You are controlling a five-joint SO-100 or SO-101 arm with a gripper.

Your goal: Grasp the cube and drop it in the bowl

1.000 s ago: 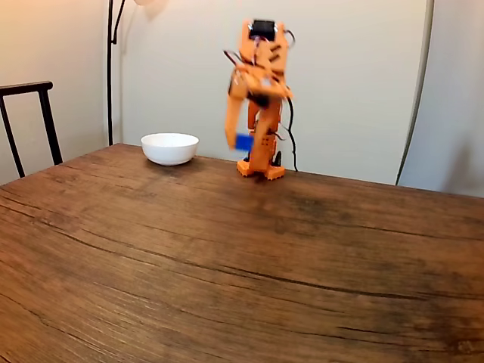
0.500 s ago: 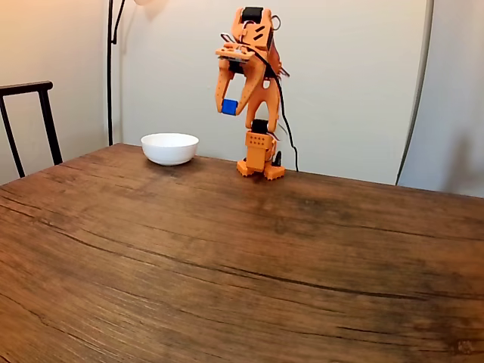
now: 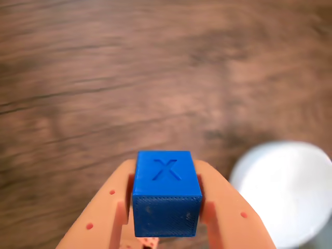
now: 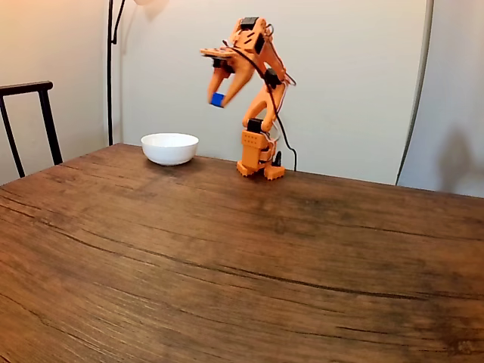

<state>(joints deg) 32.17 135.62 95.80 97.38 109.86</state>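
While fingers [image 4: 218, 97] clamp the cube [image 3: 166, 193] aloft, bowl [image 4: 169, 148] sits lower left in fixed view, bare table [image 4: 249, 249] around.

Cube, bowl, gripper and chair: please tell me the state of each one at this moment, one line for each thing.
cube: held between the gripper's fingers, lifted high above the table, an X on its top face.
bowl: upright on the table, looks empty, cube not yet in it.
gripper: shut on the cube, up in the air to the right of the bowl in the fixed view.
chair: standing at the table's left edge, unoccupied.
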